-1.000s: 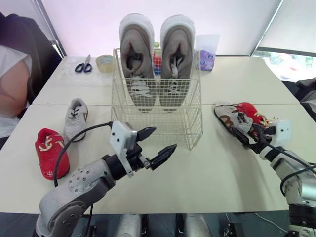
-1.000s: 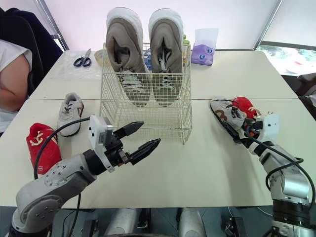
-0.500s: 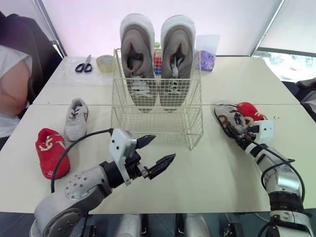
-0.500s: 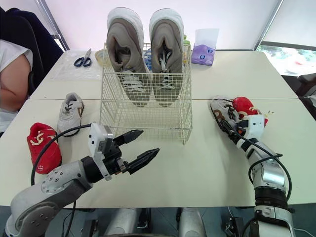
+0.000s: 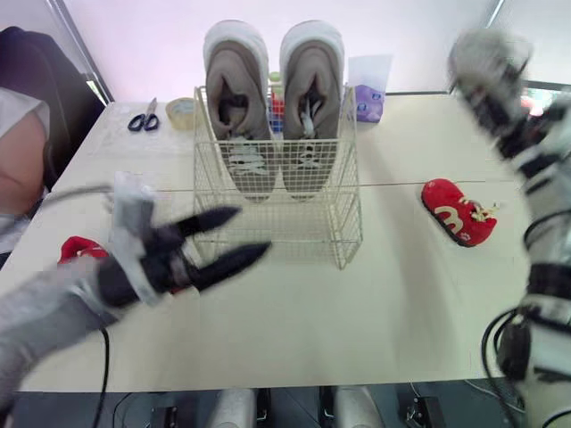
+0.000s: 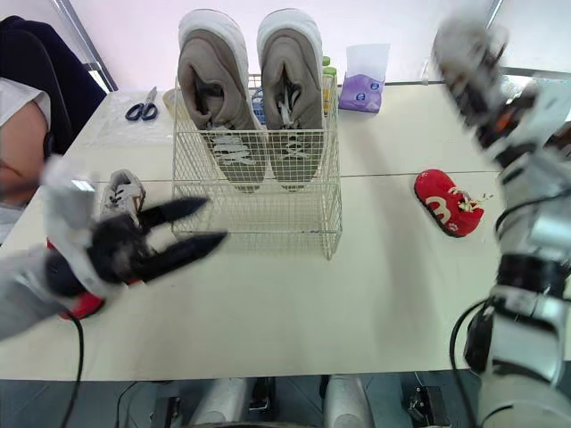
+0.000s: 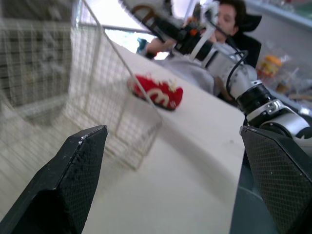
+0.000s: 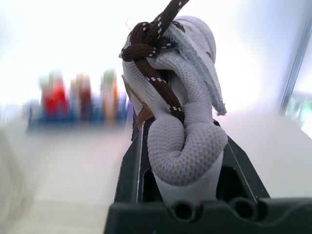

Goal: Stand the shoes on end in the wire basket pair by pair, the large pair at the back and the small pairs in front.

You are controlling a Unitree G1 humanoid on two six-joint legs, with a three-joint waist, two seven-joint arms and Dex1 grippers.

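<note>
Right gripper [image 8: 181, 158] is raised high over the table's right side, its two black fingers pinching a small grey mesh shoe with brown laces [image 8: 170, 87] by the heel end, toe pointing away from the wrist. Left gripper [image 5: 253, 230] hovers high just in front of the basket's left corner, fingers spread wide and holding nothing.

Beneath them runs the pale beige table [image 5: 384, 303]. At its middle stands the cream wire basket [image 5: 350, 234], and in the back of it the large grey-brown pair of trainers [image 5: 312, 89] already stands on end, side by side, soles against the rear wall; the front of the basket is bare. To the right of the basket, well apart from it, a small red shoe with white laces [image 5: 457, 211] lies on the table. On the left, a second small red shoe [image 5: 76, 247] and a second small grey shoe [image 6: 122, 190] lie near each other, partly hidden behind the left arm. Black-handled scissors [image 5: 141, 119] lie at the far left.

By my reading, the large pair is done and the first small shoe is on its way. Next, the right arm should swing over the basket's front, turn the shoe upright and lower it before the trainers, leaving room for its mate.
</note>
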